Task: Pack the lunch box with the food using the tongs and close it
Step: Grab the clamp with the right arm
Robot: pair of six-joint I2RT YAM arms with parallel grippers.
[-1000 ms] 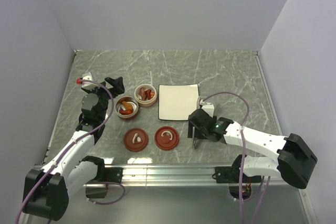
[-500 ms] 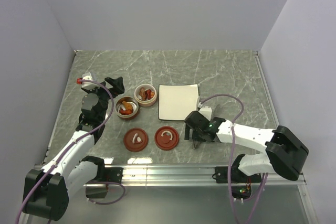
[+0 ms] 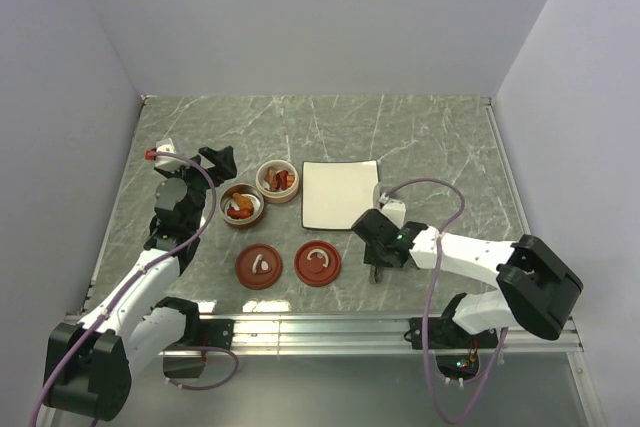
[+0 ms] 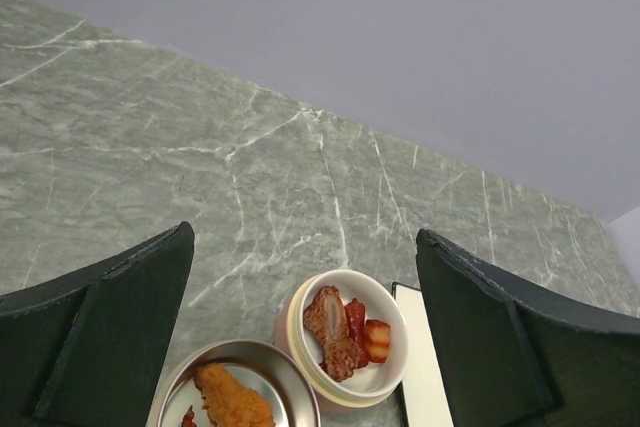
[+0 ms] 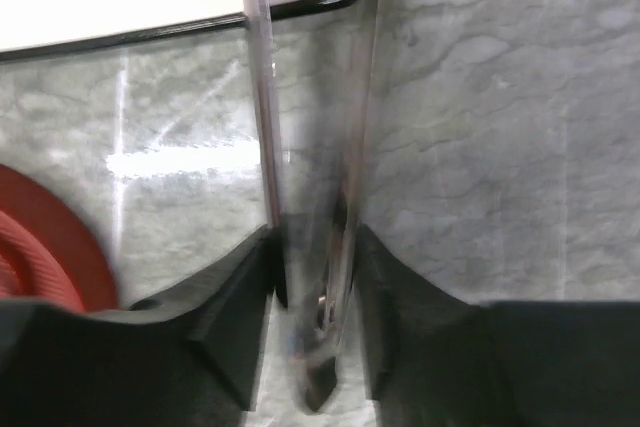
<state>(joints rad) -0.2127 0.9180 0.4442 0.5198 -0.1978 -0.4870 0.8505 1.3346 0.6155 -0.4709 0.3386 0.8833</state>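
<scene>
The tongs lie on the marble just below the white plate's lower right corner, their two thin metal arms running up toward it. My right gripper is closing on the tongs near their joined end, a finger beside each arm; in the top view it covers most of them. The lunch box is two round tubs, a steel one and a white one. Both hold food. My left gripper hangs wide open above and behind the tubs, holding nothing.
Two red-brown lids with white handles lie in front of the tubs; the edge of one sits just left of my right fingers. Walls close the table at left, back and right.
My right gripper has come down over the tongs and its jaws are closing from wide open onto the tongs' arms. The left arm has not moved.
</scene>
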